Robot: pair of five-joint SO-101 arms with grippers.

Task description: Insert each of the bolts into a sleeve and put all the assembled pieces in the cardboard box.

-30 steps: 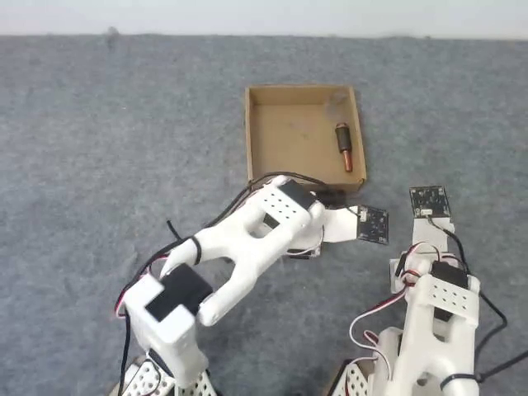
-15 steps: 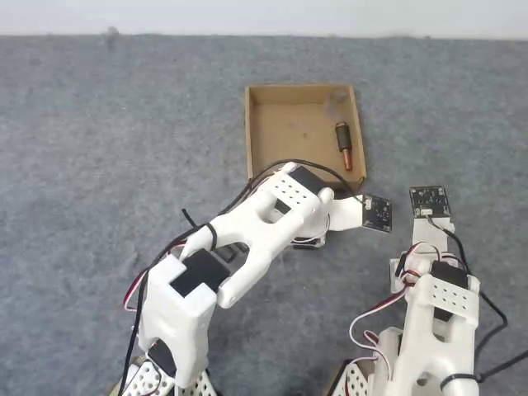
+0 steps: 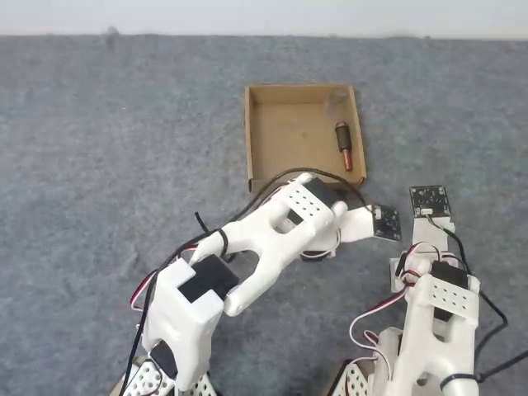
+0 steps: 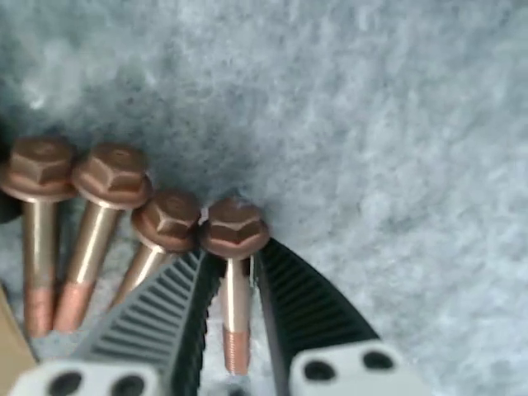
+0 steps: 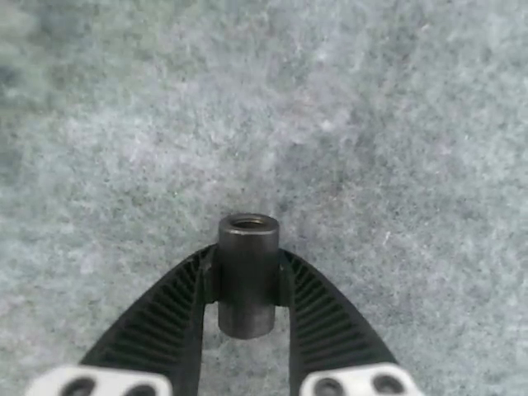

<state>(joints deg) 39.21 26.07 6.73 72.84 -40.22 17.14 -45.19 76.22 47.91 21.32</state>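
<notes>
Bolt [image 4: 234,229]: end of row of 4, flat on table [image 3: 99,124], well in from far edge, by cardboard box [image 3: 264,148]. Rigid metal, light, prob. slick; take mid-shank. L gripper [image 4: 232,254] clamped there. R gripper [image 5: 247,257] pinching sleeve [image 5: 247,280].

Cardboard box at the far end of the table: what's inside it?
One assembled piece, a copper bolt in a dark sleeve, lies along the right wall of the cardboard box. The rest of the floor looks bare. An arm and its cable cover part of the near edge.
</notes>
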